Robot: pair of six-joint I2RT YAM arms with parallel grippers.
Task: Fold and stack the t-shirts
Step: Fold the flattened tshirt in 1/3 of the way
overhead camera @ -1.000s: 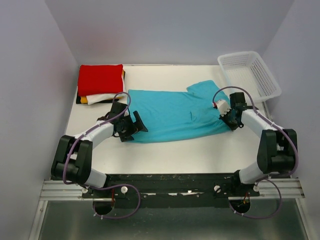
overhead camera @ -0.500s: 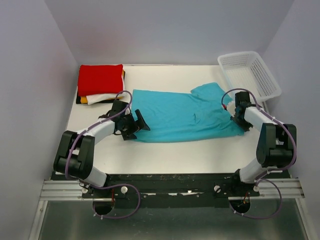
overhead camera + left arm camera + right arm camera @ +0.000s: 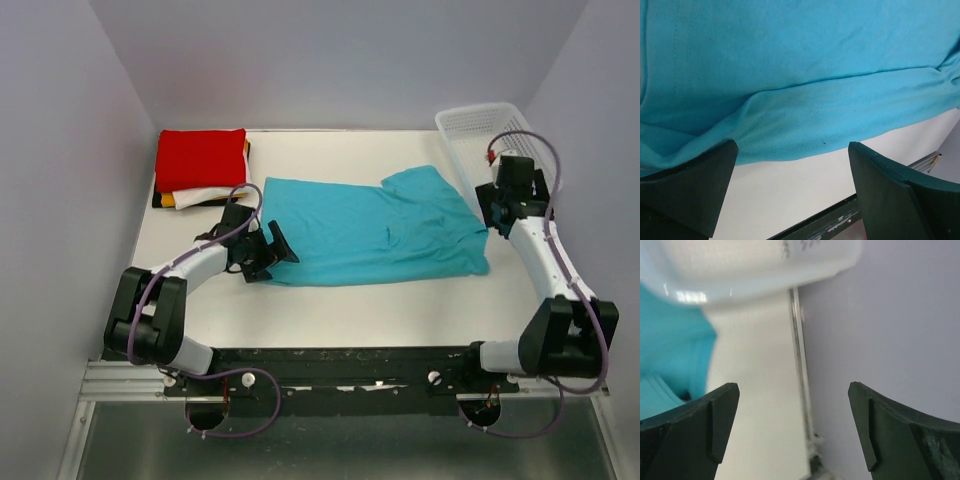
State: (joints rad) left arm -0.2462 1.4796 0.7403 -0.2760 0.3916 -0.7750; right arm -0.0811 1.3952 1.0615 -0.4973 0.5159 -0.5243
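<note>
The left jaws stand spread wide and grip nothing, their dark fingers (image 3: 690, 185) flanking the near hem at the left end of the plain turquoise-blue cloth t-shirt (image 3: 370, 230). The right jaws also gape empty, fingers (image 3: 695, 425) just off that shirt's right edge, beside the white plastic mesh basket (image 3: 500, 140). The shirt lies spread across the middle of the white surface (image 3: 400, 310). Beyond its left end sits the stack of folded shirts, red rectangle (image 3: 200, 158) on top.
</note>
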